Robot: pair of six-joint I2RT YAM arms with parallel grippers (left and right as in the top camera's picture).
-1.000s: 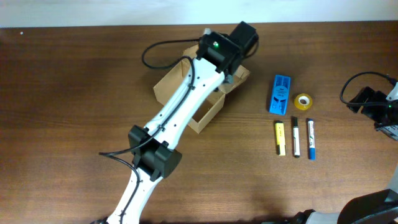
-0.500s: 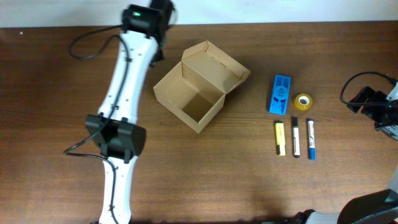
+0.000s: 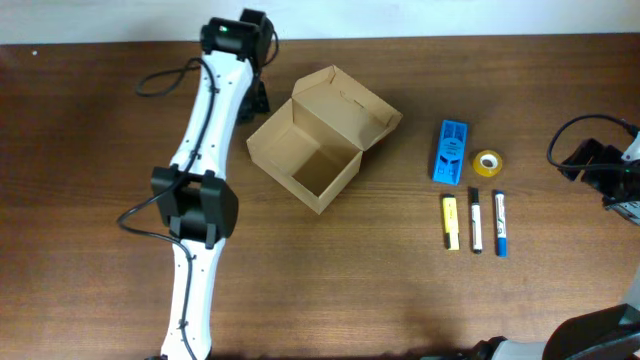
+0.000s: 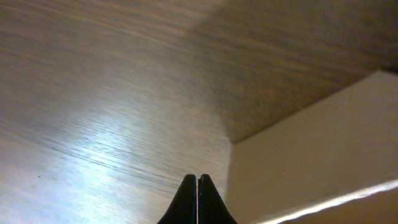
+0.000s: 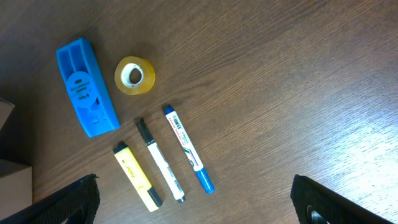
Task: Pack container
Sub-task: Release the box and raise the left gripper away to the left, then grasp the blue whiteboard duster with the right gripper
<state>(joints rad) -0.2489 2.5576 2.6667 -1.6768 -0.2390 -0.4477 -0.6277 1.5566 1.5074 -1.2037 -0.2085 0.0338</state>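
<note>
Since half a second ago the left arm has swung slightly right, and the left gripper is now just beside the left corner of the container; a second ago it hung over that box.

Overhead: the container stands open and empty mid-desk, with its lid raised toward the far right and bare wood around it. The right gripper sits at the desk's right edge, well apart.

Left wrist: the fingertips are pressed together on nothing, and the tan container wall is just to their right.

Right wrist: the fingers are spread wide above three markers, a tape roll and a blue plastic item. Their labels are too small to read.
</note>
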